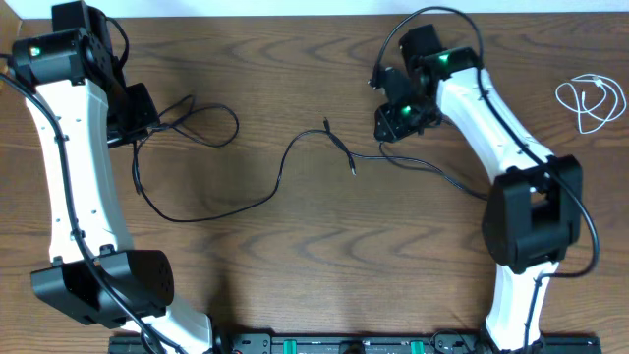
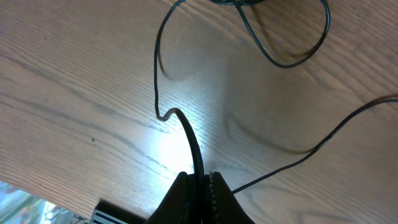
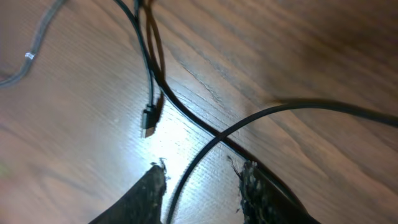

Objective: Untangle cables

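Progress partial: white cable (image 1: 590, 103) coiled apart, far right on worktop (image 1: 295, 265). Black cables (image 1: 281, 167) strung across centre, two strands crossing beside right end effector (image 3: 202, 180), jaws parted, nothing gripped. Left end effector (image 2: 200, 183) clamped on one black strand. Crossing not yet cleared.

Thin black cables (image 1: 280, 175) trail slack across the middle, looped at far left, plug ends near centre. One white cable (image 1: 591, 102) sits loosely coiled, far right, apart.
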